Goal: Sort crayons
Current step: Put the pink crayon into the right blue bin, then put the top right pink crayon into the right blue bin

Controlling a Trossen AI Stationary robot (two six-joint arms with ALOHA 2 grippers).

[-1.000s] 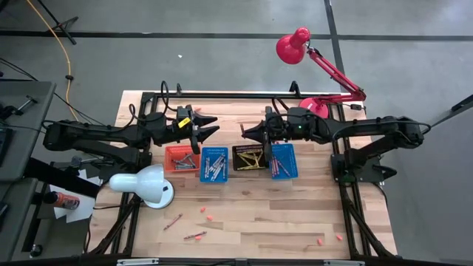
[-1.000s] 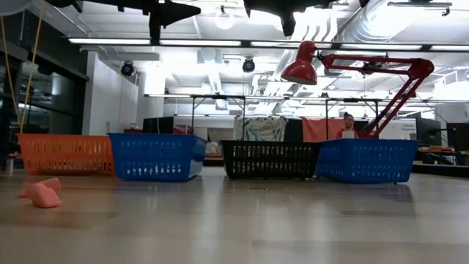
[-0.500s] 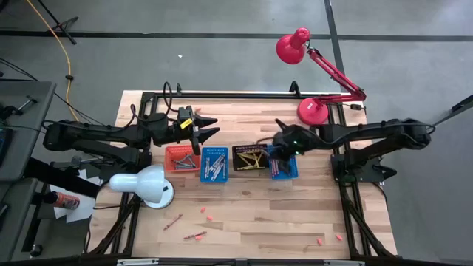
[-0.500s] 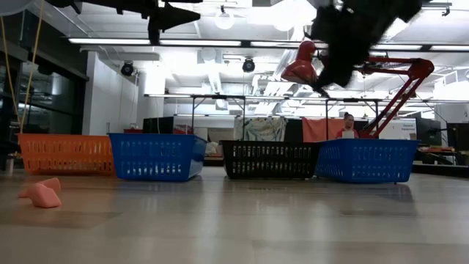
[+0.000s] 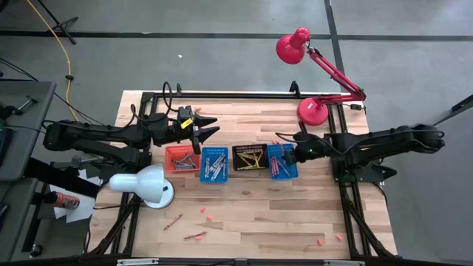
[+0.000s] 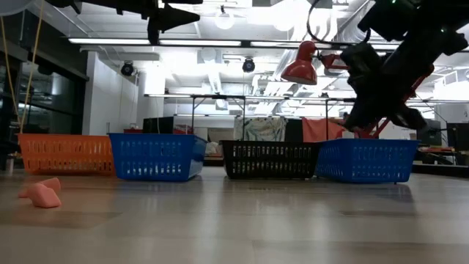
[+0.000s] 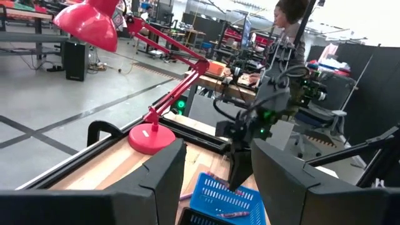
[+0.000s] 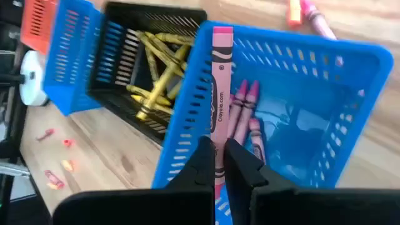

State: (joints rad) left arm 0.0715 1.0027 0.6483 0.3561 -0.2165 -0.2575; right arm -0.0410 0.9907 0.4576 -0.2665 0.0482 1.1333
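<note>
The right gripper, clamping a pink crayon, hangs above the rightmost blue basket's rim; the left gripper waits spread over bare tabletop just behind the orange and left blue baskets.

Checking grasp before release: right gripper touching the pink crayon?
Touching. Right wrist view shows the right gripper shut on the upright pink crayon, fingers pinching its lower end over the blue basket.
</note>
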